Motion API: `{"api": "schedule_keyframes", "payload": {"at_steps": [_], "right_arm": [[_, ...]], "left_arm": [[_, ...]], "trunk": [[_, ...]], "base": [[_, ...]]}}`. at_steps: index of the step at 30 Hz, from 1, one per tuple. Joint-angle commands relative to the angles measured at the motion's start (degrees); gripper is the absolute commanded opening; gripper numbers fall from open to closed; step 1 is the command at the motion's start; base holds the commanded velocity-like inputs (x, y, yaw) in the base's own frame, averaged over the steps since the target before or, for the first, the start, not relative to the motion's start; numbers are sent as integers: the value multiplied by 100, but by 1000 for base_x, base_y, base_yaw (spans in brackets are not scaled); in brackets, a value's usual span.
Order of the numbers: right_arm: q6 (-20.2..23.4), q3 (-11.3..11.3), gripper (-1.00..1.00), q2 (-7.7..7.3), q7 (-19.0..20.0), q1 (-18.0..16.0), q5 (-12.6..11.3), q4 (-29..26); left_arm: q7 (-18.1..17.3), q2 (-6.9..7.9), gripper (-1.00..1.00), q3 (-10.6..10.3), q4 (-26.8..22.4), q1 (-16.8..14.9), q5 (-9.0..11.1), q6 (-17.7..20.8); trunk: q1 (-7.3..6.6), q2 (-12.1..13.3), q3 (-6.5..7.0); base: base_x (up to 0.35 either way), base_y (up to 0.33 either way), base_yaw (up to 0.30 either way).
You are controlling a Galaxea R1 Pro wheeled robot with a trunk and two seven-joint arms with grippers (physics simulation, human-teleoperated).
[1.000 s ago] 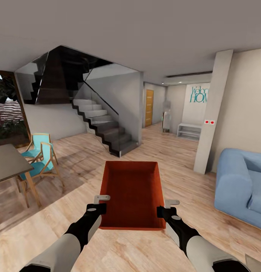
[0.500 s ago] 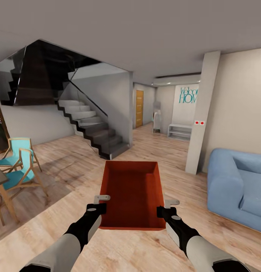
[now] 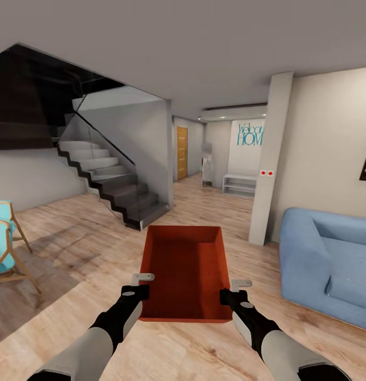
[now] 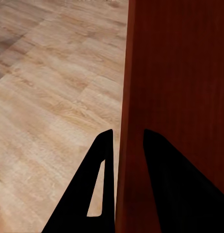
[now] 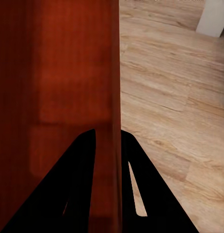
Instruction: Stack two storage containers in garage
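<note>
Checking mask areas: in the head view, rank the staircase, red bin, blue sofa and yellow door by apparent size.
1. staircase
2. blue sofa and storage container: look alike in area, and the sofa is cut off at the frame edge, so not ranked
3. yellow door

Nearness inflates the container.

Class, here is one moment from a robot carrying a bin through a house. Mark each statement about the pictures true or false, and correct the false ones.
1. Both grippers clamp walls of the storage container. True: the left gripper pinches the left wall and the right gripper the right wall.
2. The container holds a stack of books. False: it is empty.
3. The floor under the robot is dark grey concrete. False: it is light wood planks.
4. A blue sofa stands to the robot's right. True.
5. The staircase is on the right, behind the sofa. False: it is ahead on the left.
</note>
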Motion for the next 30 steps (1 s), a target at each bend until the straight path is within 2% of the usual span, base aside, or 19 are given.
{"api": "schedule_keyframes", "payload": {"at_steps": [1,9,10,18,30], "right_arm": [[-86,-153,-100,2,-482,-4,3,-14],[-72,-153,-100,-2,-477,-3,3,-15],[-64,20,-100,11,-2,-4,-77,4],[-86,110,-100,-5,-22,-4,-83,4],[-99,260,-100,-16,-35,-4,-234,4]], "left_arm": [[62,-1,-100,43,5,2,103,36],[63,-1,-100,43,4,1,103,36],[50,34,-100,-15,-12,26,65,10],[50,49,-100,-62,-15,37,86,10],[47,61,-100,-108,-11,37,129,17]], "trunk": [[5,-4,-2],[5,-4,-2],[5,-4,-3],[5,-4,-3],[5,-4,-3]], "base": [[322,0,-1],[323,0,0],[321,0,0],[322,0,0],[322,0,0]]}}
